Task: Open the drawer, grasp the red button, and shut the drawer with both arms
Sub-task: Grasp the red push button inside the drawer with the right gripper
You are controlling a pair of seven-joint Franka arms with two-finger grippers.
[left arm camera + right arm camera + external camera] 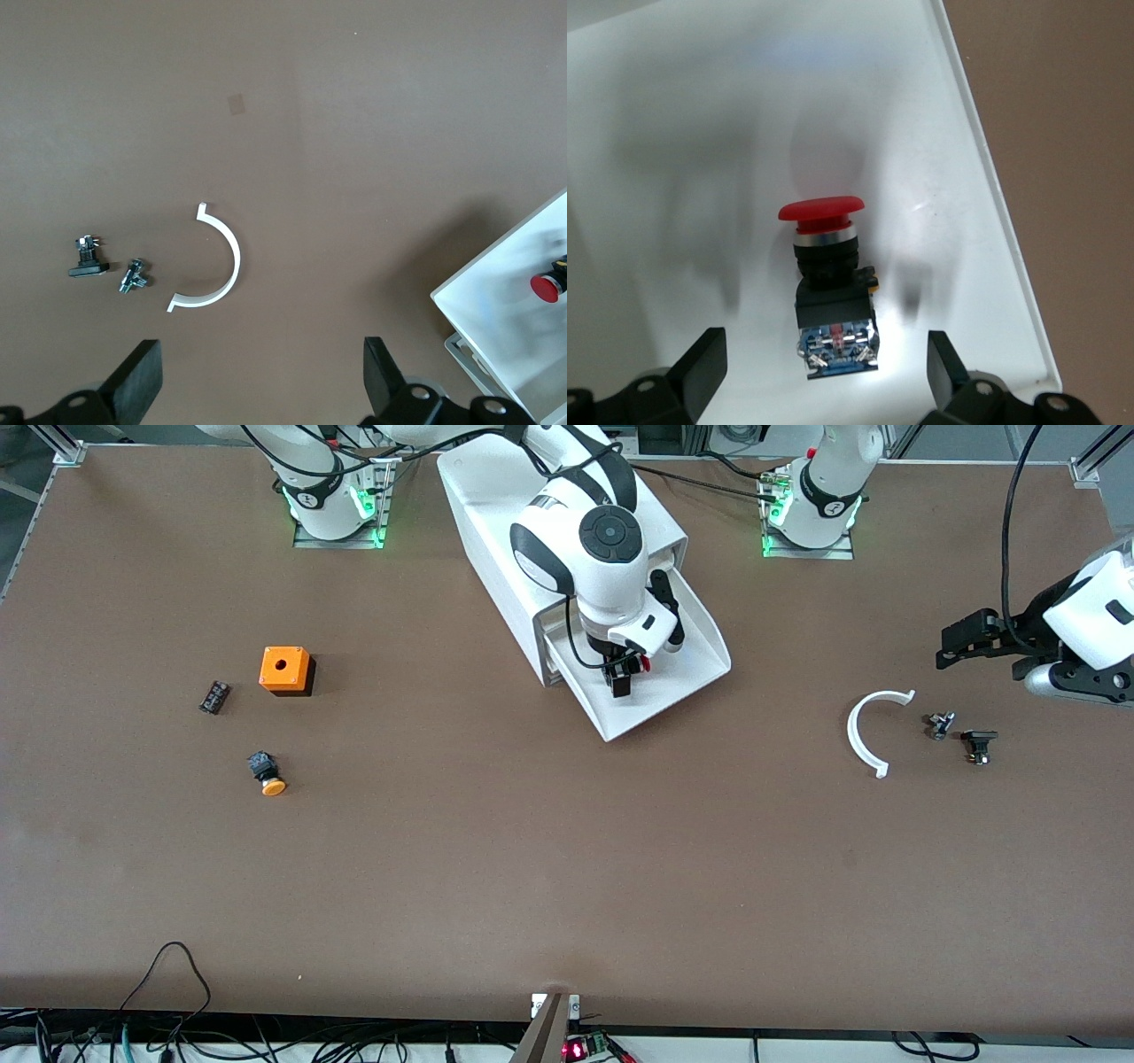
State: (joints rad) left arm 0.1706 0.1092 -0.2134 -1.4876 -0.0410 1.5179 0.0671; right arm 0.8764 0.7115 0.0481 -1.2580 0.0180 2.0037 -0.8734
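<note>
- Under your right gripper (623, 673) sits the open drawer (682, 682), pulled out of the white cabinet (514, 540); fingers spread apart.
- Between those fingers lies the button (828, 283) on the drawer floor, red cap pointing away from the wrist, blue-black body closest to it; neither fingertip (943, 359) touches it.
- Drawer wall (992, 186) runs just beside the button, brown table (567, 886) showing past it.
- Your left gripper (961, 646) hangs over the table at the left arm's end, waiting, fingers wide apart, holding nothing.
- Below the left gripper you see a white curved clip (217, 266), and next to it two small metal-and-black parts (133, 276), all lying apart from each other.
- From the left wrist view you catch the drawer corner (496, 310) off to one side, with the red cap (547, 286) showing inside.
- Well away from both grippers, toward the right arm's end: orange cube (284, 670), orange-capped button (267, 774), small black block (213, 696).
</note>
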